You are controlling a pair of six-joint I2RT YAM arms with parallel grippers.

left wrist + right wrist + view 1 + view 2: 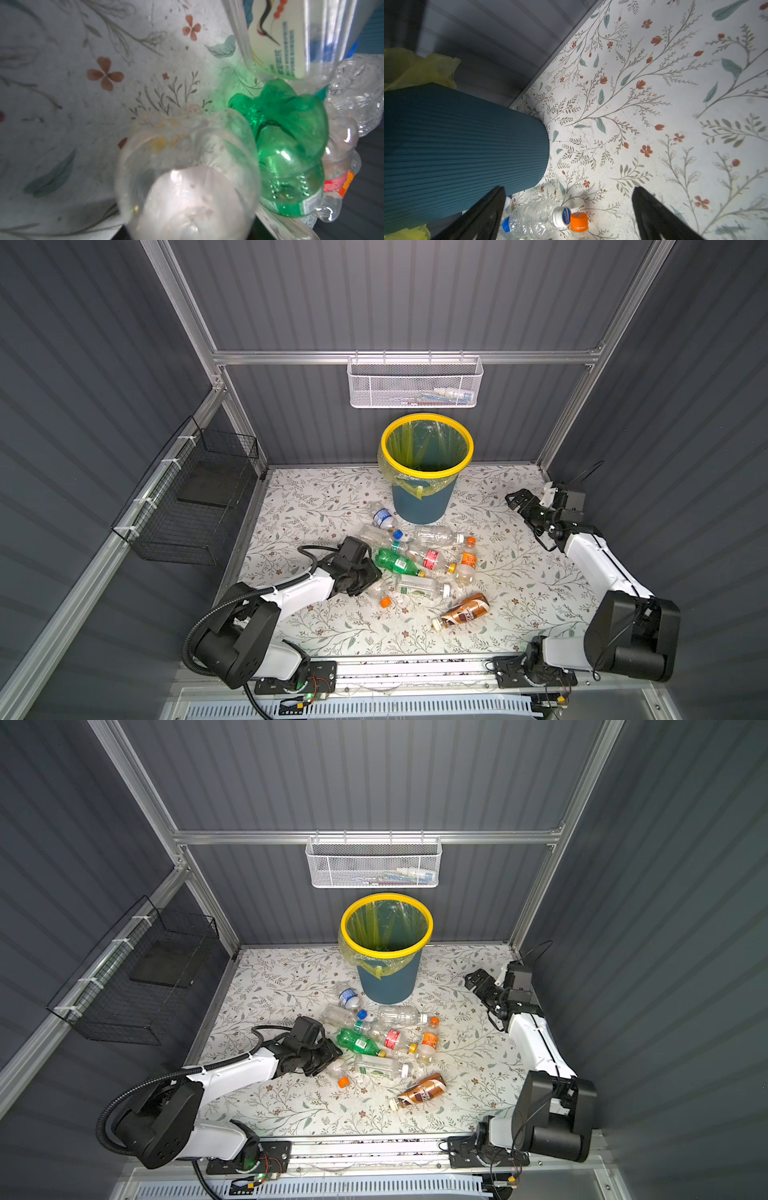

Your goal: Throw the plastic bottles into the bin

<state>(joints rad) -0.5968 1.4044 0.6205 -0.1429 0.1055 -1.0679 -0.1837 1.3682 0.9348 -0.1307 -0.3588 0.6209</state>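
Both wrist views show fine ribs along the bin [456, 145].

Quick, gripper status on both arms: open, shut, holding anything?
Left gripper: down at the clear orange-capped bottle; its jaws are hidden, so a grip cannot be told.
Right gripper: open, holding nothing.

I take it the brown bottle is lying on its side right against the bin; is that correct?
No: the brown bottle is lying on its side, but away from the bin, at the near edge of the pile. Both top views show it; the clear blue-labelled bottle lies by the bin.
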